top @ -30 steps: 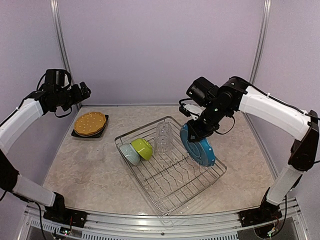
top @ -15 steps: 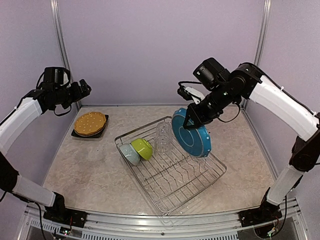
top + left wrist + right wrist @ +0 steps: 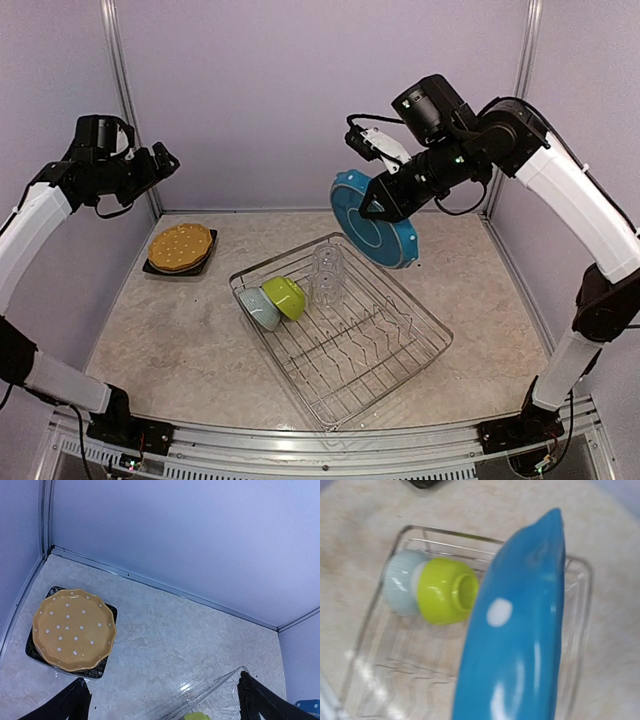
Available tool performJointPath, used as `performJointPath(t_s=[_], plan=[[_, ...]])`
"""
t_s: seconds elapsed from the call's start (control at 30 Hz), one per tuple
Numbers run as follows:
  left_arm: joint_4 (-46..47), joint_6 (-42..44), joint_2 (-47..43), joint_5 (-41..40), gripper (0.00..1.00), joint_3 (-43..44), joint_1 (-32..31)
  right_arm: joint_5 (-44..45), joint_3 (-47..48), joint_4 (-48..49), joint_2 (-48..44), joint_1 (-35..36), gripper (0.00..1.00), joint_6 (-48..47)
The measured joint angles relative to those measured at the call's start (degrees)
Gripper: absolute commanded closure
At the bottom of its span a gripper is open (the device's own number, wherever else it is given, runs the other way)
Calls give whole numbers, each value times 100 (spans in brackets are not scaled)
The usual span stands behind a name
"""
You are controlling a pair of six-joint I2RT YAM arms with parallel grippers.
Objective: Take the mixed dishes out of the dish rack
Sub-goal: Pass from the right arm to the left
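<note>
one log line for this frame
right hand: shut on blue plate, held over dish rack | left hand: open, raised | in rack: lime bowl, pale-blue bowl, clear glassware

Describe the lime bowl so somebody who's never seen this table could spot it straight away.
Find the wire rack in the middle of the table. At its left end two bowls lie on their sides, touching. The lime bowl is the right-hand one, bright yellow-green against the pale-blue bowl beside it.
</note>
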Motion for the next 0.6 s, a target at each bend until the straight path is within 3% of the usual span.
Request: performJointPath(t_s=[0.3,0.6], plan=[[-481,-66,2,531,1,369,-35,2232,66,-79,651,1213,99,-675],[-629,-66,136,890,1,490,-435,4199,-201,4,918,1714,100,-1137]])
